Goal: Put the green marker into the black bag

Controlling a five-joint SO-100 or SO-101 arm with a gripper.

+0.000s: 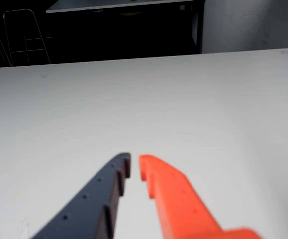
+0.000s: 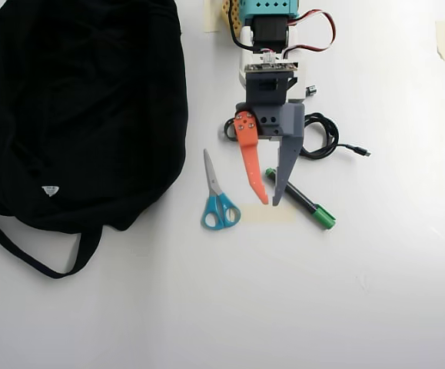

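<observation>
In the overhead view the green marker lies on the white table, slanting from its small green end tip at upper left to the bright green cap at lower right. My gripper hangs over it with the orange finger on the left. The grey finger crosses over the marker's tip end. The jaws are nearly together and hold nothing. The black bag fills the left side, well apart from the gripper. In the wrist view my gripper shows only bare table ahead; marker and bag are out of that view.
Blue-handled scissors lie just left of the gripper. A beige tape patch sits under the fingertips. A black cable coils right of the arm. The bag's strap loops toward the lower left. The table's far edge shows in the wrist view.
</observation>
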